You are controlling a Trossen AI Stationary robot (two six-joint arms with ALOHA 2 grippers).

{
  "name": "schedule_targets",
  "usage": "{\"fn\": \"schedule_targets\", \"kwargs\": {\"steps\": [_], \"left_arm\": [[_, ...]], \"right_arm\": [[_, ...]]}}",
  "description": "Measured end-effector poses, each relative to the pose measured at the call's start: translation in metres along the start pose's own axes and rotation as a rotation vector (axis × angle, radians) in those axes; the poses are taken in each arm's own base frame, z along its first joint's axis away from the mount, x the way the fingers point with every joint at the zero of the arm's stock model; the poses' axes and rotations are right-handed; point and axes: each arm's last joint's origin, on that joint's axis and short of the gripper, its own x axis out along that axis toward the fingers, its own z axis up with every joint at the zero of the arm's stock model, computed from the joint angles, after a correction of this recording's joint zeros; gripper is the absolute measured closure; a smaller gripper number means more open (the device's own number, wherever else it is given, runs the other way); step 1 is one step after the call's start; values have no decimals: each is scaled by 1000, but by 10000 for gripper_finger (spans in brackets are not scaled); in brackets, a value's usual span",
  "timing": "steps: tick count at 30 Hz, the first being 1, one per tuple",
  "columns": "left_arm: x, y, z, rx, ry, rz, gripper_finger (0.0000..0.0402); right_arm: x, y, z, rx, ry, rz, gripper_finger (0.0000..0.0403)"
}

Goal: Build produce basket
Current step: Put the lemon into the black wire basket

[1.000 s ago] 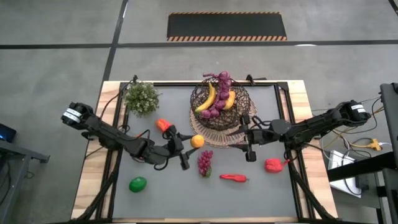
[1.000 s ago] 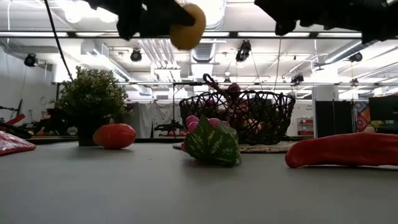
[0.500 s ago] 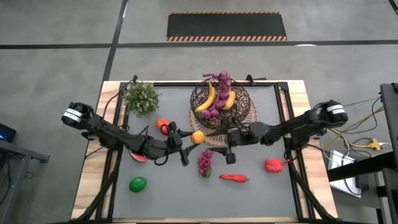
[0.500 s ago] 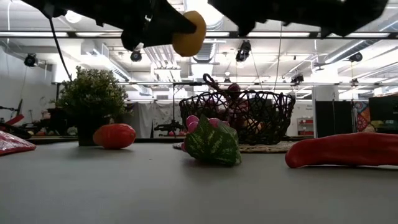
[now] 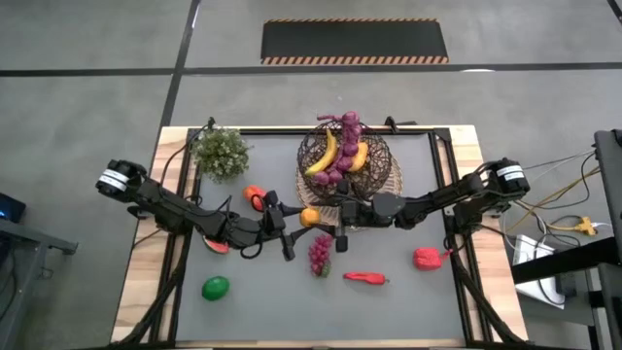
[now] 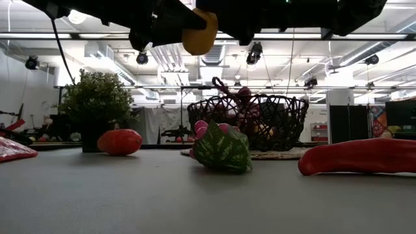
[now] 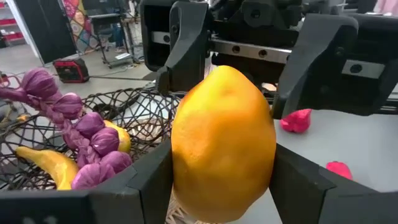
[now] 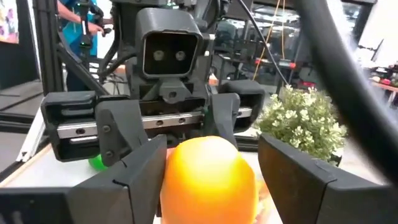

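My left gripper is shut on a yellow-orange oval fruit, held high over the table in front of the basket. My right gripper reaches in from the right, open, with a finger on either side of the same fruit. I cannot tell whether they touch it. The dark wire basket stands on a woven mat and holds a banana, a string of purple onions and a yellow fruit. On the table lie a grape bunch, a red pepper and a lime. My left gripper pinches the yellow-orange fruit between its two fingers, one on each flank of its middle. The fingers come in about level from the table's left. The fruit is lifted clear, high above the table.
A bushy potted plant stands at the far left. A red fruit and a watermelon slice lie by my left arm. Another red piece lies to the right. The near middle of the grey mat is open.
My right gripper has travelled toward the table's left, from beside the basket up to the held fruit, and its open fingers now flank it. My left gripper has kept the fruit aloft in nearly the same place.
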Motion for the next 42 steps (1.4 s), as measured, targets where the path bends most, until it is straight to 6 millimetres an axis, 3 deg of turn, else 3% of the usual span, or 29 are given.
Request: {"fn": "schedule_targets", "kwargs": {"steps": [6, 13, 17, 28, 36, 42], "left_arm": [[0, -1, 1, -10, -10, -22, 198], [0, -1, 2, -14, -13, -24, 198], [0, -1, 2, -16, -10, -29, 195], [0, -2, 4, 1, -22, -56, 95], [-3, 1, 5, 65, -3, -48, 84], [-14, 11, 16, 161, 20, -30, 84]], "right_arm": [[0, 0, -1, 15, 12, 3, 192], [0, 1, -2, 14, 23, 5, 259], [0, 1, -3, 14, 32, 6, 262], [-3, 0, -6, 25, 94, 0, 267], [-9, -4, 16, 11, 206, 15, 269], [-18, -11, 44, -9, 323, 26, 270]]}}
